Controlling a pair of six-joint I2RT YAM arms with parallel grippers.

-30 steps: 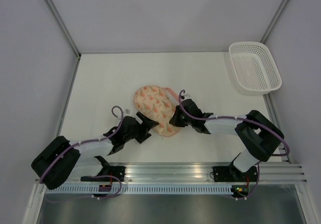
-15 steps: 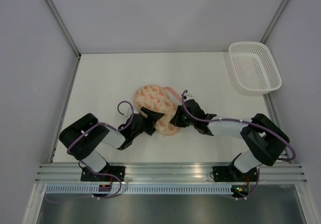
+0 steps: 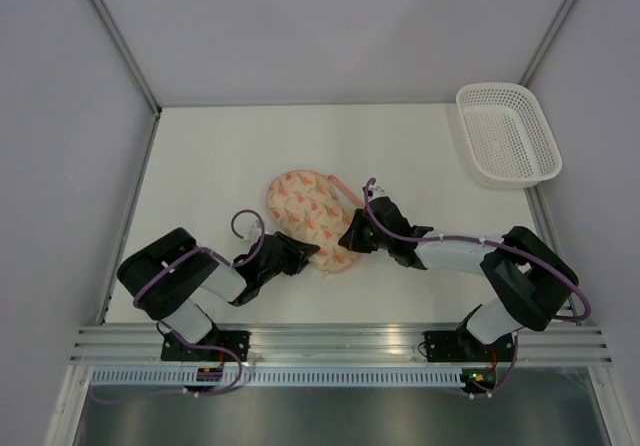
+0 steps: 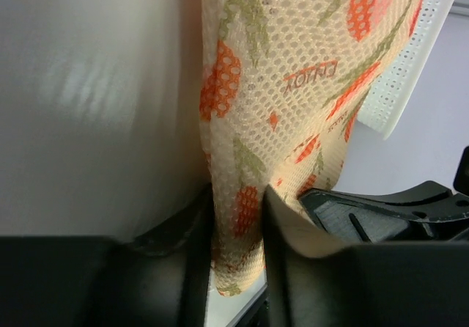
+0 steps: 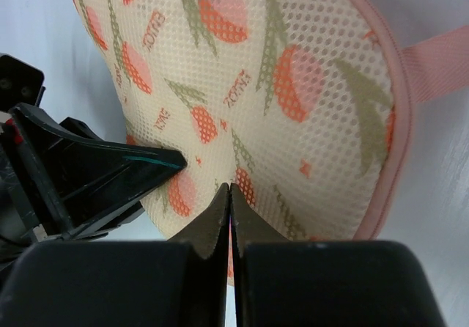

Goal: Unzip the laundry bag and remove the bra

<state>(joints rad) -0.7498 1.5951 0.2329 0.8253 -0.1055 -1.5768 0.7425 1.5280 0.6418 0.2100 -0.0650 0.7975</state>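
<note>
The bag lies zipped, by the look of it. At its near-left end the left gripper pinches a mesh fold, likely to anchor it. At its near-right edge the right gripper is closed, zip pull unseen. The bra is hidden, presumably inside.

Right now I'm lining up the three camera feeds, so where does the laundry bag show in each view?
Top external: laundry bag in the centre of the table.
Left wrist: laundry bag fills the upper middle, pinched in the left claw.
Right wrist: laundry bag fills the upper frame.
Shared landmark: its orange motifs, seen in all three.
</note>
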